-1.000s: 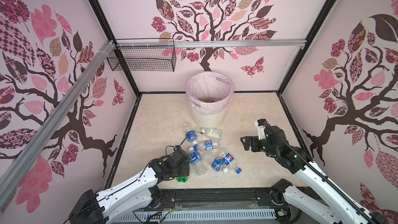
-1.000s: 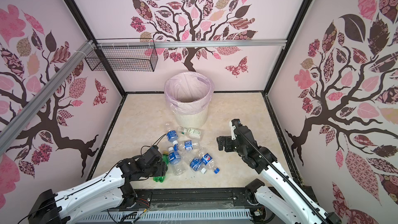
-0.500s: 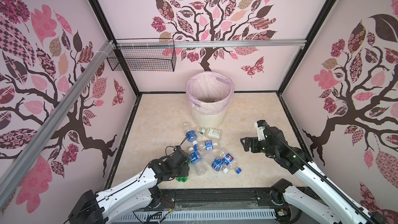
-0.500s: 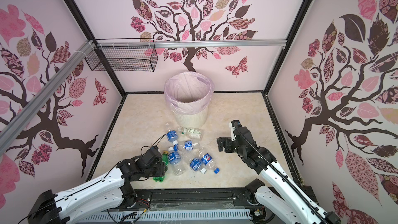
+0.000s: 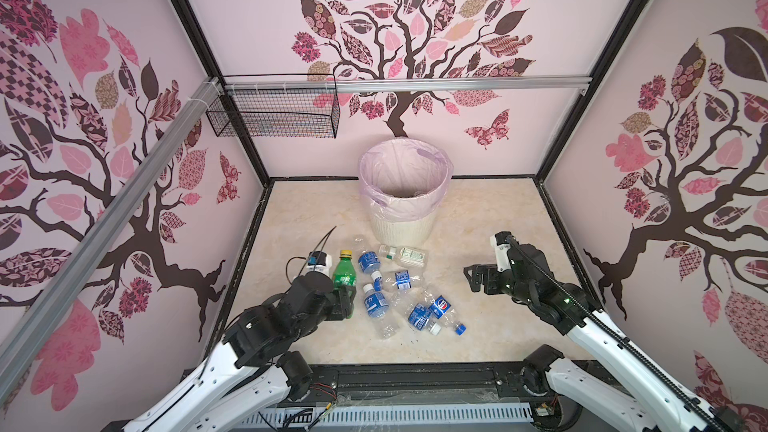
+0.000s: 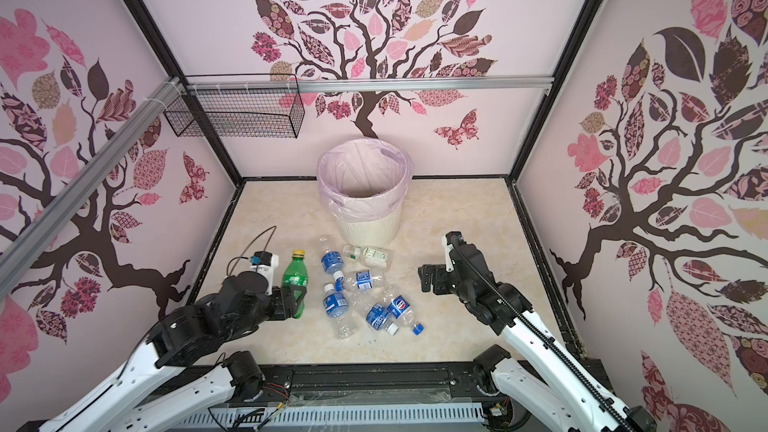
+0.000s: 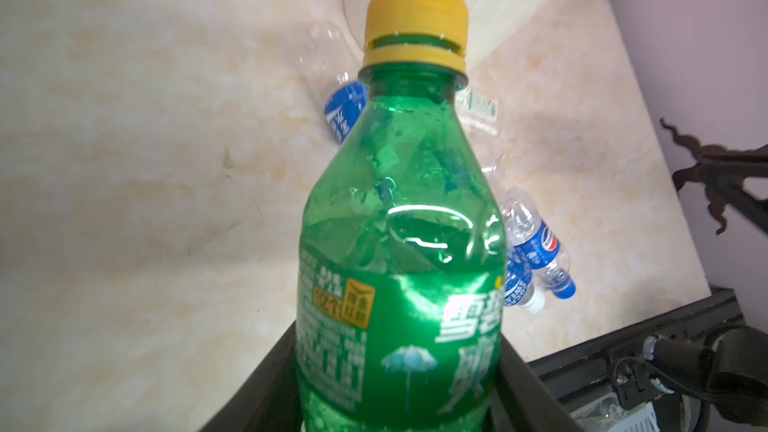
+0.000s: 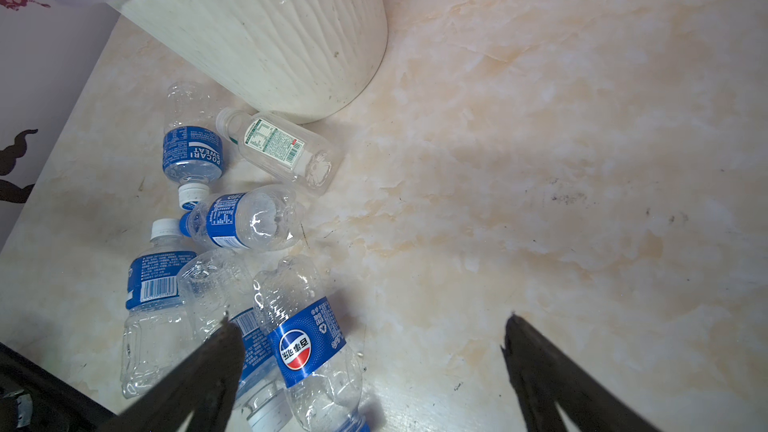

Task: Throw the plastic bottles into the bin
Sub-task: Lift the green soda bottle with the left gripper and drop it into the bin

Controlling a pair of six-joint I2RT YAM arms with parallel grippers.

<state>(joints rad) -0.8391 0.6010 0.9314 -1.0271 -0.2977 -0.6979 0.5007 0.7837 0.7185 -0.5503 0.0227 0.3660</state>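
Left claw (image 5: pixel 345 293) is clenched on a green translucent plastic bottle with a yellow ribbed cap (image 5: pixel 344 275). Its black fingers (image 7: pixel 266 388) pinch the labelled lower body from both sides, cap end pointing away from the arm toward the back wall. Bottle wall is dented below the shoulder and the label is glossy. The base clears the floor.

Just right of it is a loose pile of clear crinkled plastic bottles (image 5: pixel 376 304), lying flat on the glossy beige marble-pattern floor (image 5: pixel 478 209), front centre. They have blue wrap labels and blue or white caps, and several are crushed. One squarer clear bottle with a white-green label (image 5: pixel 405 256) lies nearest the bin.

Round cream ribbed plastic bin with a thin pink bag liner (image 5: pixel 403 230) stands upright just behind the pile, centre back.

Right claw (image 5: pixel 478 280) is spread wide and holds nothing. Its dark tapered fingers (image 8: pixel 208 367) hover above the floor at the pile's right edge.
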